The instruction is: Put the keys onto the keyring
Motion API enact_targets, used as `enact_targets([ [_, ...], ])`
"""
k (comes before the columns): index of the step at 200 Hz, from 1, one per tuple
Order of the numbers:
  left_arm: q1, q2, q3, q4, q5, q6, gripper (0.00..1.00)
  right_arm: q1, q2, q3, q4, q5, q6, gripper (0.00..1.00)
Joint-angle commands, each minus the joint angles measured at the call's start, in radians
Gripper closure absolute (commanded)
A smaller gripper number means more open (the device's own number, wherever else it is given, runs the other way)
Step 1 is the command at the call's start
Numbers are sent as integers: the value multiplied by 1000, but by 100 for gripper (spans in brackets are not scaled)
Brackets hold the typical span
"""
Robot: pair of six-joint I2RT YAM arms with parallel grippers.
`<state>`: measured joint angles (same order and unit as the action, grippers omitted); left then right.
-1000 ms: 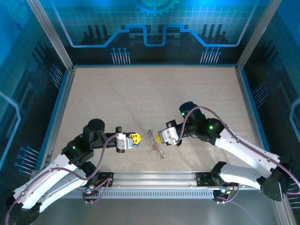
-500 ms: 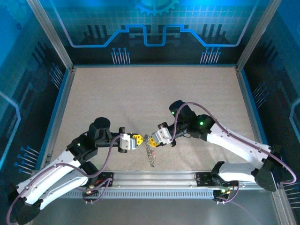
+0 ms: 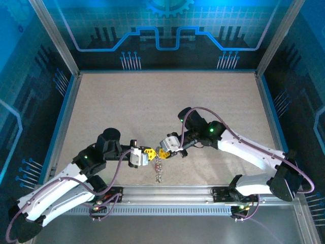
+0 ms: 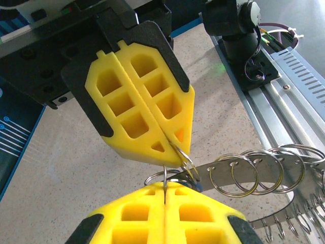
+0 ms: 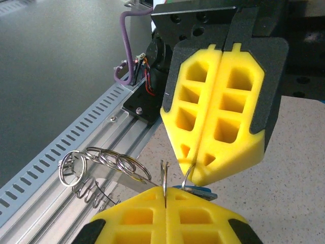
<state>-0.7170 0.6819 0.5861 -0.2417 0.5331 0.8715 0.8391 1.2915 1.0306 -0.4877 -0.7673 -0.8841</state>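
At the keyring's [image 3: 159,170] far end, the left hand [image 3: 147,152] and right hand [image 3: 163,150] meet tip to tip well above the counter [image 3: 152,101]. Each has its yellow fingers pressed together on a thin wire loop at the keyring's rim, the two pinches almost touching. Below them the keyring trails toward its free end, a flat band fringed with more split rings. A sliver of blue at the pinch is probably the blue key [image 5: 200,192] (too little shows to be sure).

The grips look like the weak point. Each loop is only caught in the seam at the very tips, so any pull apart or twist could slide the wire out. The keyring would then drop, perhaps snagging in the slotted rail [image 5: 51,157] beside its free end. The tips could also bump each other and knock the key loose.
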Motion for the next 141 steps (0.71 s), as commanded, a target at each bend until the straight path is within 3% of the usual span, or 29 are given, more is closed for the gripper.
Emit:
enact_targets([
  [1, -8, -8, 2, -2, 48, 38, 100, 13, 11, 32, -20, -20, 28, 100],
  [141, -35, -17, -9, -42, -13, 120, 100, -25, 47, 51, -13, -7, 149, 100],
])
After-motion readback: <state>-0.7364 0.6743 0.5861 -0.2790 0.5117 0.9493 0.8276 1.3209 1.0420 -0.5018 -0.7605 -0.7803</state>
